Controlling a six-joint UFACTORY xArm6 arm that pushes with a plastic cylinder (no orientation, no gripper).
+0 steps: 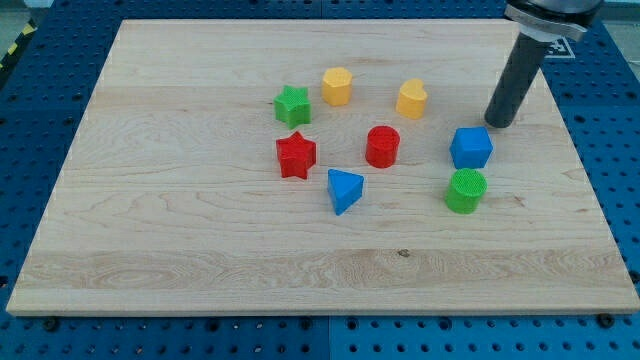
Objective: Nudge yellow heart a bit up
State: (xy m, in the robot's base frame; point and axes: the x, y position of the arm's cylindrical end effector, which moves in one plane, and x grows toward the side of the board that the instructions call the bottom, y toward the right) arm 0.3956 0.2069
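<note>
The yellow heart (411,99) lies on the wooden board (200,230), above and right of its middle. My tip (499,122) rests on the board to the heart's right and a little lower, well apart from it. The tip stands just above and right of the blue cube (471,148). A yellow hexagon (337,87) lies to the heart's left. A red cylinder (382,146) lies below the heart and slightly to its left.
A green star (292,105) and a red star (296,155) lie left of the middle. A blue triangle (344,190) lies below the red cylinder. A green cylinder (465,191) lies below the blue cube. Blue pegboard surrounds the board.
</note>
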